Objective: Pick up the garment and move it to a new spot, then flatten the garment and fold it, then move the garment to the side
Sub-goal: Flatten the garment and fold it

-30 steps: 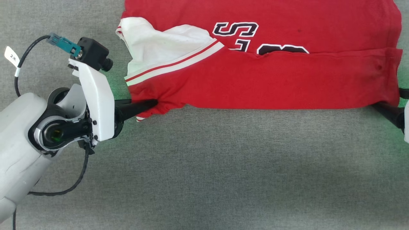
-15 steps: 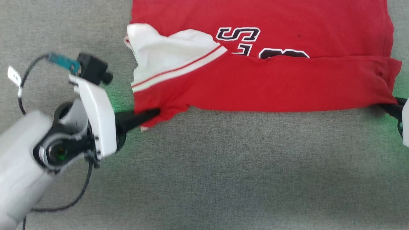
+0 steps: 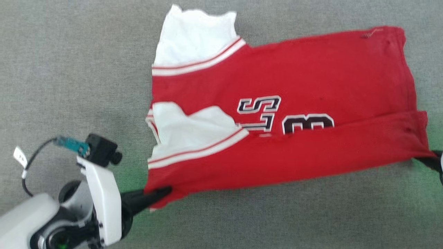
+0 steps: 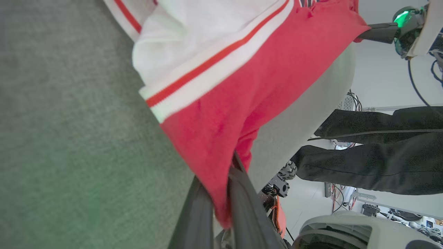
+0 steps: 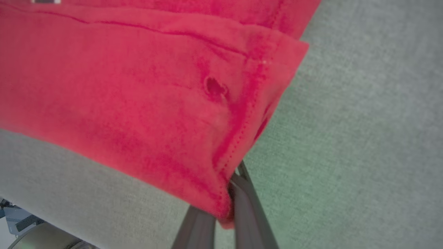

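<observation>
Red jersey (image 3: 311, 69) spread on grey worktop (image 3: 242, 214); left claw (image 3: 165, 191) and right claw (image 3: 429, 160) pinch its near corners, seemingly mid-fold; side move pending.

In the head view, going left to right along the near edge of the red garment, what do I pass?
White cable tag → black wrist camera → left tool, shut on the near left corner → red garment → right tool, shut on the near right corner.

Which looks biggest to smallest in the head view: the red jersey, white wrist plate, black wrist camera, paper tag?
1. red jersey
2. white wrist plate
3. black wrist camera
4. paper tag
The plate is nearer the lens, which flatters it.
</observation>
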